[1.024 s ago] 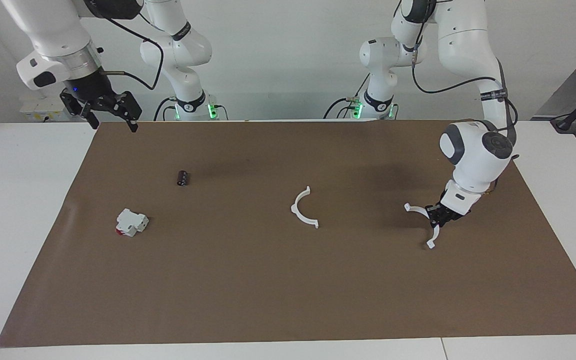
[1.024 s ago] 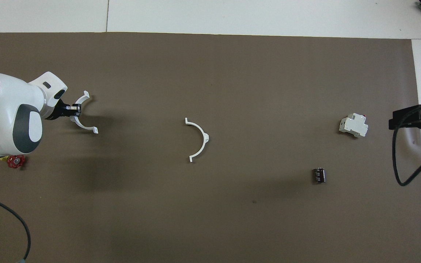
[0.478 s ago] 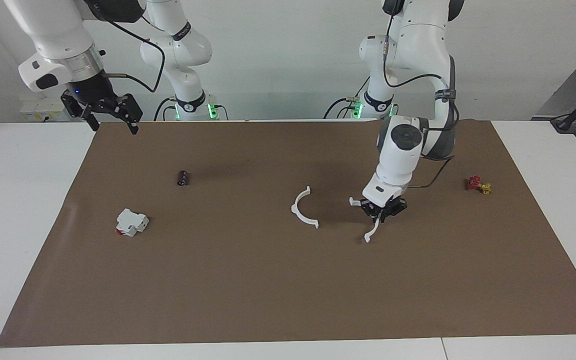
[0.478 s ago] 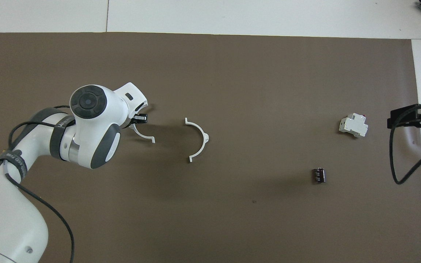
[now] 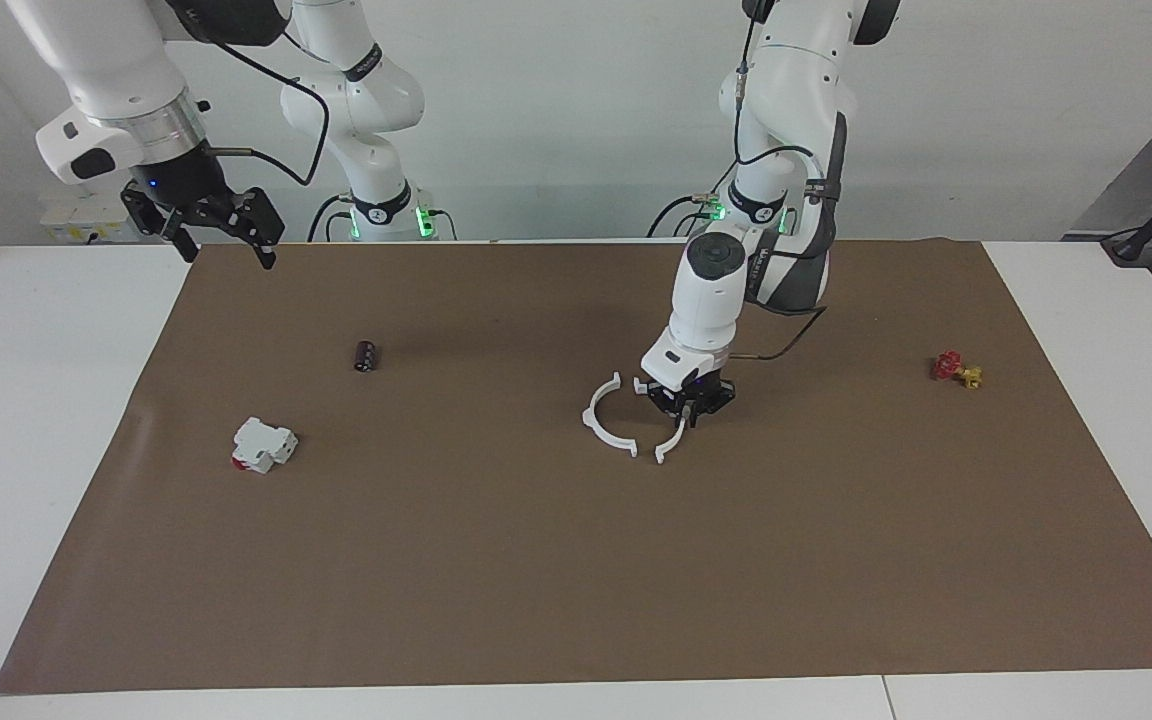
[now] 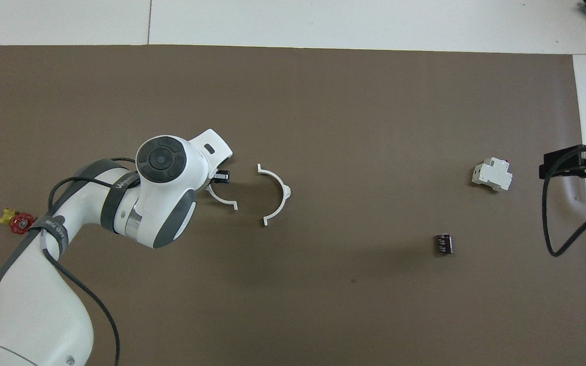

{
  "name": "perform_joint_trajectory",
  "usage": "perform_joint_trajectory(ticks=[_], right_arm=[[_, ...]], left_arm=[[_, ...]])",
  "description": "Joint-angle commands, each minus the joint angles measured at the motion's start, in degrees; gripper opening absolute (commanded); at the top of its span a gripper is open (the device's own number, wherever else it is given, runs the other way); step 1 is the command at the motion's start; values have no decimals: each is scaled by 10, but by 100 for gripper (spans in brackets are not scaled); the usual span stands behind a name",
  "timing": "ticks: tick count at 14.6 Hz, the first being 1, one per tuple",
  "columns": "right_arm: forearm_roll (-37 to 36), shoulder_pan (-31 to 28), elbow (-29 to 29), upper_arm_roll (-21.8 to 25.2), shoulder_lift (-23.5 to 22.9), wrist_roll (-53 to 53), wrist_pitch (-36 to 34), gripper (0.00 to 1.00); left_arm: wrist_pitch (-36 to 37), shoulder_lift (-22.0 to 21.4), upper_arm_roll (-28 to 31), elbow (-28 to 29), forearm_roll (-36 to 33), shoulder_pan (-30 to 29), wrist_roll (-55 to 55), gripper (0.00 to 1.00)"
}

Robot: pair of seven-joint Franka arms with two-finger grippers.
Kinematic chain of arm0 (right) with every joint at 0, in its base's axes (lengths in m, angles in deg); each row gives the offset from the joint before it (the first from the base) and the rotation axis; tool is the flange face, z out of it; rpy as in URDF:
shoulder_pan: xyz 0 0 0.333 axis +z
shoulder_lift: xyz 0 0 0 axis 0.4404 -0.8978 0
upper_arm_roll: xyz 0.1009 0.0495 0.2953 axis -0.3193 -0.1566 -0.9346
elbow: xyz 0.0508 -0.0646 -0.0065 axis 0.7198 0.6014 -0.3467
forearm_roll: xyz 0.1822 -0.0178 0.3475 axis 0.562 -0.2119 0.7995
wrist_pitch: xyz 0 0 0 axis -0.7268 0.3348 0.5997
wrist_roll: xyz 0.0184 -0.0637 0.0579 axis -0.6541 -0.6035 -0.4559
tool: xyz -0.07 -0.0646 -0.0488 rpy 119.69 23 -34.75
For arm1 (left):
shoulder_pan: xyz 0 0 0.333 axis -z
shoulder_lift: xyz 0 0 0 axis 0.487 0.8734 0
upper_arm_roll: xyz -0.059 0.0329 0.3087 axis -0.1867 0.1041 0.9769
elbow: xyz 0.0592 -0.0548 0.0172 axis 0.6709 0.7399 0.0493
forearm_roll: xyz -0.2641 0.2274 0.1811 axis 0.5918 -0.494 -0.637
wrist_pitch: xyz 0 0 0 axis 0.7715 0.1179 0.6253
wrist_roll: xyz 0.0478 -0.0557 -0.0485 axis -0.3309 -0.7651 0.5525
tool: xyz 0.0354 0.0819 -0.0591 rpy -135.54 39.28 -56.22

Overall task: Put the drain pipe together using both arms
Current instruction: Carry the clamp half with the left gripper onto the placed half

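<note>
Beside the lying arc (image 5: 604,418), left tool (image 5: 686,410) grips its arc (image 5: 672,443)

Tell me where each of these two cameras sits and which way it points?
Facing view: high across the table, looking at both arms; left gripper holds one white half ring beside the other half ring; right gripper waits over the mat's corner.
Overhead view: above the robots' end, looking down; left arm and right gripper tip show.
Both share the rings, white block, black cylinder.
</note>
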Motion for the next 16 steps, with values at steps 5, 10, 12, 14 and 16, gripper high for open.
perform_joint_trajectory(ticks=[5, 10, 12, 14, 16], right_arm=[[-8, -8, 9, -5, 4, -7, 10, 100], [-8, -7, 9, -5, 4, -7, 10, 100], [-8, -8, 10, -5, 5, -7, 9, 100], [-8, -8, 10, -5, 5, -7, 10, 100], [-8, -8, 10, -5, 5, -6, 9, 100]], left_arm=[[-40, -2, 10, 29, -17, 26, 23, 0], [-54, -2, 9, 33, -17, 34, 22, 0], [-56, -3, 9, 36, -17, 34, 22, 0], [-56, -4, 9, 37, -17, 34, 22, 0], [-56, -4, 8, 38, -17, 35, 22, 0]])
